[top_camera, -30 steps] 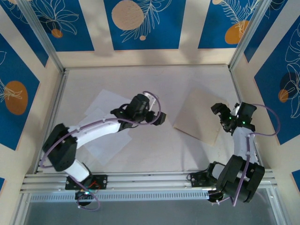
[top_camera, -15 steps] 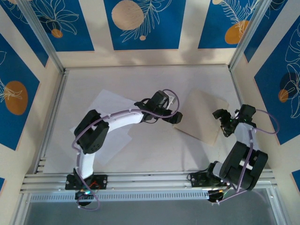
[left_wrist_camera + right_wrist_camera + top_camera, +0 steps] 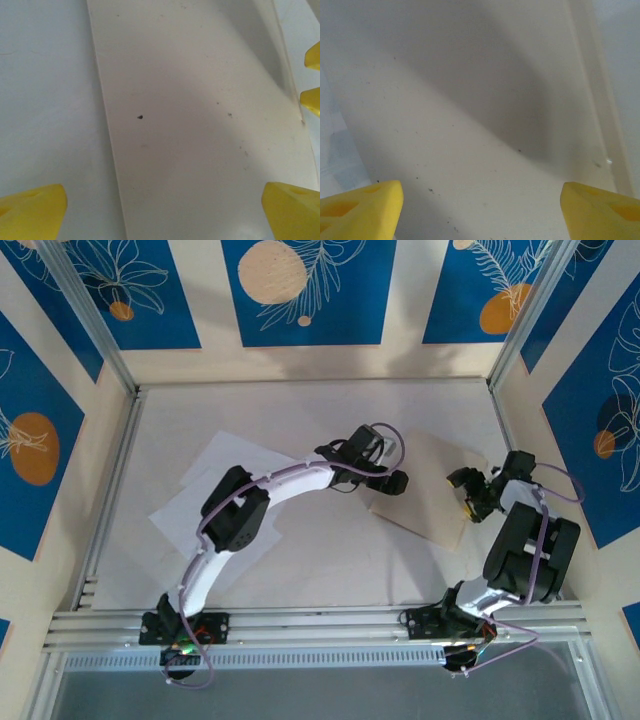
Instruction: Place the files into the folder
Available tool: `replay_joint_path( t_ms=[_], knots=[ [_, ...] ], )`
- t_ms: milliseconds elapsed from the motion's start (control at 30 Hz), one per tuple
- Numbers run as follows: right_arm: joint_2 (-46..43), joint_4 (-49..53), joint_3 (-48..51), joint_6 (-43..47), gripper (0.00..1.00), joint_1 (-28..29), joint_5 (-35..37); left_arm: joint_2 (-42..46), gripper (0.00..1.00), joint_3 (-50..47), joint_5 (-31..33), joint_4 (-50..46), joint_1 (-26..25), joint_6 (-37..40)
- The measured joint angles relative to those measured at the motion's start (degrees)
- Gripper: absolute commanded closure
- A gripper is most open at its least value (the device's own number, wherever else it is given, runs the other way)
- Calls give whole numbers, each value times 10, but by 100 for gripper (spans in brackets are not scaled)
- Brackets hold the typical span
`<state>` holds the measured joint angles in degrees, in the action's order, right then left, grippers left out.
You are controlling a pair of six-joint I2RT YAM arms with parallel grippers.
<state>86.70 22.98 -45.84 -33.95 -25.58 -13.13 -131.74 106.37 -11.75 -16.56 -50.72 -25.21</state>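
Now | folder (image 3: 430, 505) flat beneath left gripper (image 3: 392, 483) | jaws wide

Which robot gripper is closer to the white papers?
Left. The left gripper is over the folder edge nearest the white papers; the right gripper is over the folder's opposite edge, farther away.

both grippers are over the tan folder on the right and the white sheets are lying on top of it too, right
Not quite. The left gripper and right gripper are over the folder, but the white sheets are not on it. The top external view shows them on the table to the left, apart from the folder, partly under the left arm.
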Motion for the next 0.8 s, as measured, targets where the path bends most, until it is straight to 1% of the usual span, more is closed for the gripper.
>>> replay_joint_path(
  t_ms=[33, 100, 333, 367, 600, 800],
  knots=[
    [12, 0, -6, 0, 18, 6, -2, -9, 1, 8, 0, -4, 0, -1],
    [33, 2, -17, 0, 18, 17, -5, -22, 6, 19, 0, -11, 0, -7],
    [84, 10, -59, 2, 19, 51, -18, -52, 32, 42, 13, -47, 0, -34],
    [90, 12, -66, 3, 19, 57, -21, -54, 34, 42, 14, -52, 0, -37],
    [122, 20, -101, 6, 19, 101, -26, -49, 41, 30, 40, -57, 0, -49],
    [134, 20, -111, 6, 19, 147, -62, 21, 42, -82, 67, -41, 3, -89]
  ],
)
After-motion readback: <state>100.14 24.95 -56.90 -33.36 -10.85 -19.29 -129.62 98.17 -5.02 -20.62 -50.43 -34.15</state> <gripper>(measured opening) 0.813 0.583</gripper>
